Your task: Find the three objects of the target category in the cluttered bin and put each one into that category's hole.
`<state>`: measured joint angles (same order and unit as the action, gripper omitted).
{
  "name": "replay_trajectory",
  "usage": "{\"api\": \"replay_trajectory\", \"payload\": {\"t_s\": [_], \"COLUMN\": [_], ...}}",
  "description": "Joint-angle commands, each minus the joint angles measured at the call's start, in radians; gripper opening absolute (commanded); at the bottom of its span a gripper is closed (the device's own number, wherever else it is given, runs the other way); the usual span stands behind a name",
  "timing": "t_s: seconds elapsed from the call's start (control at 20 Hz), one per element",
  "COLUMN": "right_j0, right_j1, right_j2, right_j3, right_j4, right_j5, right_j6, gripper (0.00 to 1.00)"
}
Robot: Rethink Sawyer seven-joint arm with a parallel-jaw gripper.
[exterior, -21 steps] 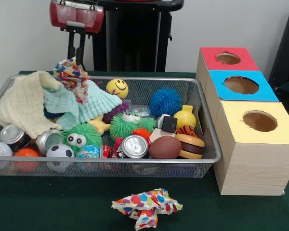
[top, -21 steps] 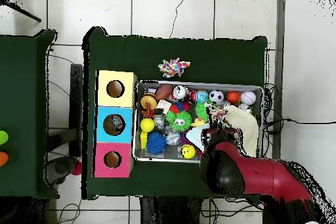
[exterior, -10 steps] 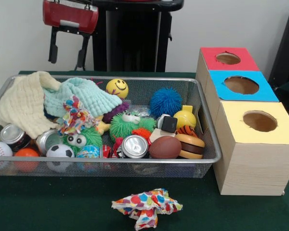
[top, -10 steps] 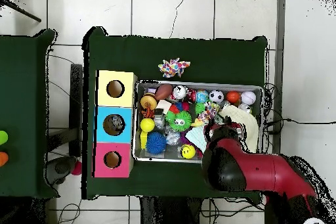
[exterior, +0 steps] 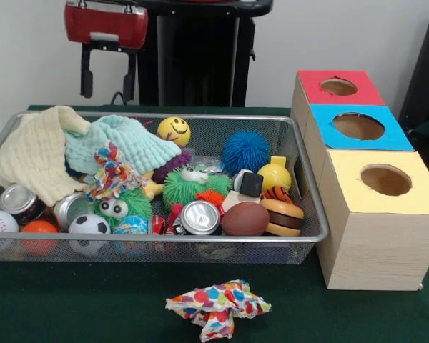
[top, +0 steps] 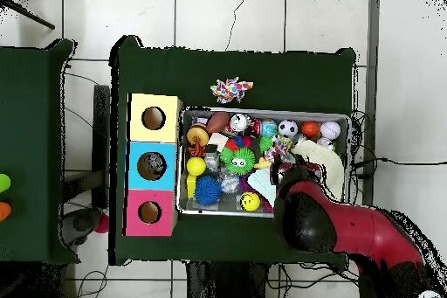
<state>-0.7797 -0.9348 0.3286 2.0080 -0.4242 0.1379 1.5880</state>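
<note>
Patterned cloth (exterior: 113,171) dropped; end effector (exterior: 109,78) empty.

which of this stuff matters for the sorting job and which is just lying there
Job:
bin
its balls, cans and cloths (target category not shown)
three holed boxes
gripper, jaws open and empty

Lying about:
patterned cloth on the table, outside the bin
side table

A silver wire-mesh bin (exterior: 311,214) sits on a dark green table (exterior: 71,307). Inside lie a pale yellow waffle cloth (exterior: 32,153), a mint green cloth (exterior: 121,143), a multicoloured polka-dot cloth scrap (exterior: 113,171), a yellow smiley ball (exterior: 174,131) and a blue spiky ball (exterior: 246,151). The three wooden boxes have red (exterior: 339,87), blue (exterior: 357,127) and yellow (exterior: 386,181) tops.
</note>
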Motion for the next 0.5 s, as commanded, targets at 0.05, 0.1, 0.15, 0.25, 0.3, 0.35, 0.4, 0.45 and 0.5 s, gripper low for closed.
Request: {"api": "replay_trajectory", "payload": {"t_s": [0.05,0.1,0.15,0.25,0.3,0.35,0.4,0.45,0.5], "right_j0": [-0.096,-0.09,-0.064,-0.007,0.009,0.039,0.058,0.077,0.096], "right_j1": [0.103,0.108,0.112,0.127,0.133,0.145,0.153,0.165,0.178], "right_j2": [0.245,0.237,0.207,0.139,0.12,0.085,0.061,0.039,0.016], "right_j3": [0.166,0.167,0.16,0.141,0.134,0.122,0.113,0.104,0.095], "right_j4": [0.178,0.184,0.172,0.135,0.12,0.096,0.082,0.071,0.06], "right_j5": [0.059,0.06,0.052,0.023,0.015,0.016,0.012,0.012,0.013], "right_j6": [0.196,0.183,0.174,0.155,0.144,0.131,0.127,0.122,0.118], "gripper": [1.0,1.0,1.0,1.0,1.0,1.0,1.0,1.0,1.0]}}
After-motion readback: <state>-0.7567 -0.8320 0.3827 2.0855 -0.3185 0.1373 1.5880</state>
